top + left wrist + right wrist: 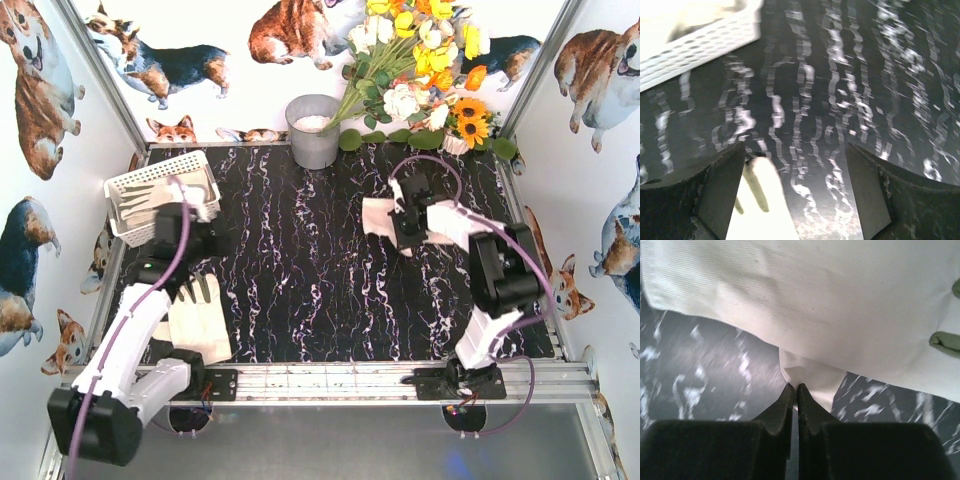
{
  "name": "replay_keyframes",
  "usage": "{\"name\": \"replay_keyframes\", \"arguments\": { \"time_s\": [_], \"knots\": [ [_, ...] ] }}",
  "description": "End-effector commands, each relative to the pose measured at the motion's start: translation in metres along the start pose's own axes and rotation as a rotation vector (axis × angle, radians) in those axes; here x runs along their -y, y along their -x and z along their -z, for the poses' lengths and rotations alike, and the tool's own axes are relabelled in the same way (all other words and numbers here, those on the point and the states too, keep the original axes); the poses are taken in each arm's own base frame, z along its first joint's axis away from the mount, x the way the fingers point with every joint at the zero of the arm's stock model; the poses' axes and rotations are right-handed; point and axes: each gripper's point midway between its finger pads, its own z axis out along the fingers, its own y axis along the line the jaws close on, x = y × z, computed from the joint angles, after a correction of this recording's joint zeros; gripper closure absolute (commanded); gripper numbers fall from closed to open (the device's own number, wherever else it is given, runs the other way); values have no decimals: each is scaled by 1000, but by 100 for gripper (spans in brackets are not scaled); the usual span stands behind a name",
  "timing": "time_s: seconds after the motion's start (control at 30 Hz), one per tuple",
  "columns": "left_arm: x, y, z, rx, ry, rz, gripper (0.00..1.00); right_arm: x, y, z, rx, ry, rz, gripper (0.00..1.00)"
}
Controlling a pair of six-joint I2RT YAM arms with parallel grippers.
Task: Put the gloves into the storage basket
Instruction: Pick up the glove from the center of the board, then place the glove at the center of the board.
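Right gripper (794, 387) closed on a glove (815, 305), with the basket (128, 190) across the table (300, 270) to its left.

The right jaws meet tip to tip at a small fold of the glove and seem to pinch it, while most of the cloth spreads beyond the tips, its long axis roughly left to right just right of the table's centre. The basket sits at the far left corner, well apart, so the carry must run leftward over bare marble. The bucket (313, 135) stands at the far edge, off that line. The left gripper (796, 150) is wide open and empty just beside the basket's near side, and may crowd the approach. A second glove (200, 318) lies flat by the left arm, which is the nearer one to it and to the basket.
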Motion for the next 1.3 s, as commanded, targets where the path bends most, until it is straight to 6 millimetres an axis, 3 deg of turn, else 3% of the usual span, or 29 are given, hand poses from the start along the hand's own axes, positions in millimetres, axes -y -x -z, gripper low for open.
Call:
{"name": "replay_keyframes", "arguments": {
  "time_s": [0.0,0.2,0.47,0.63,0.83,1.0,1.07,1.2,1.27],
  "knots": [
    [63,-9,0,-9,-187,-146,24,-30,-4,39,68,58,-34,100],
    [174,-31,23,1,-520,-385,19,-66,-19,92,109,168,-67,100],
    [272,-26,58,76,-845,-661,13,-108,-36,170,97,394,-11,100],
    [303,-14,70,97,-985,-806,12,-128,-49,205,66,504,61,100],
    [322,-39,77,-58,-1155,-861,11,-142,-58,233,74,604,104,100],
    [327,-49,60,-103,-1137,-861,12,-152,-60,247,91,681,137,100],
    [332,-47,59,-86,-1139,-842,21,-151,-59,248,103,673,145,100],
    [338,-47,55,-108,-1122,-759,68,-138,-50,251,138,578,138,100],
    [345,-56,54,-152,-1136,-672,99,-128,-39,253,174,500,118,100]
  ]
}}
